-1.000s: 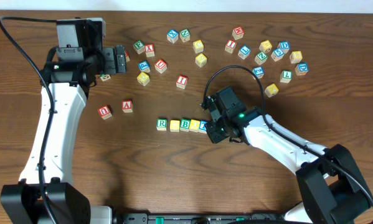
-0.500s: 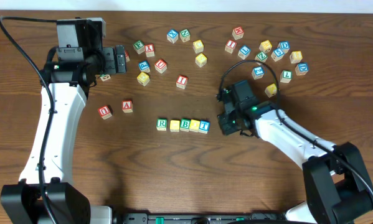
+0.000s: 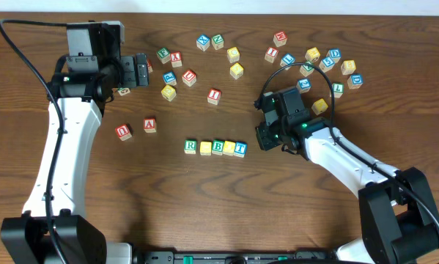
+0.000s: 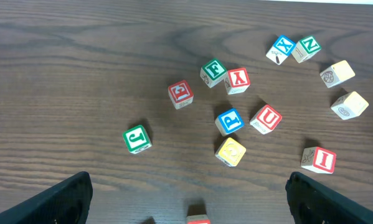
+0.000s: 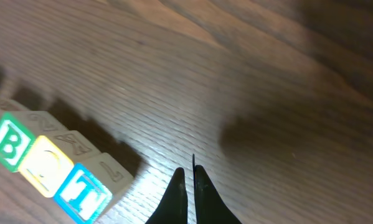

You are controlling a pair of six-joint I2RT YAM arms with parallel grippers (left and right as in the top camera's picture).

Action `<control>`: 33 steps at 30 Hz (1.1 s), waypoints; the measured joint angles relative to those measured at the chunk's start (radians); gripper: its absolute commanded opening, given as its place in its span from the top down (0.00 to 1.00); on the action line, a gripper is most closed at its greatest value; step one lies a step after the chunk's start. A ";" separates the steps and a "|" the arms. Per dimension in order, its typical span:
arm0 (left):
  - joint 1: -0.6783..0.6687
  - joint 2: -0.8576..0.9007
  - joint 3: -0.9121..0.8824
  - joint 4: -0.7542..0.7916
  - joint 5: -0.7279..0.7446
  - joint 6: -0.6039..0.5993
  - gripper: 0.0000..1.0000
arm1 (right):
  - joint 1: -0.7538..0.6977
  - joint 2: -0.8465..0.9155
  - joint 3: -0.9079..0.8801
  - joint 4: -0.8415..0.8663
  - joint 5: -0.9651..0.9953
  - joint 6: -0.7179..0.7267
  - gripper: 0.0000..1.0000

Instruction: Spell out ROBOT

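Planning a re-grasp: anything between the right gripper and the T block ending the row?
Nothing visible. The shut right gripper is to the right of the T block, apart from it, with only bare table between them.

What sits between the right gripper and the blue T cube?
Nothing: bare tabletop separates the right gripper from the blue T cube, shown in the right wrist view.

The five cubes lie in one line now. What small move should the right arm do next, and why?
Probably back the right gripper away, up and off to the side. The ROBOT row reads green R, yellow, green B, yellow, blue T, so nothing seems left to place. The gripper is shut, empty and apart from the T cube, which a low sweep could knock.
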 measured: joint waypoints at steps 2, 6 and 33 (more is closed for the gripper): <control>0.000 0.000 0.000 0.000 0.000 0.000 0.02 | 0.000 0.000 0.008 0.002 -0.016 -0.015 0.99; 0.000 0.000 0.000 0.000 0.000 0.000 0.02 | 0.000 0.000 0.021 0.009 -0.057 -0.054 0.99; 0.000 0.000 0.000 0.000 0.000 0.000 0.02 | 0.010 0.058 0.024 0.138 -0.118 -0.094 0.99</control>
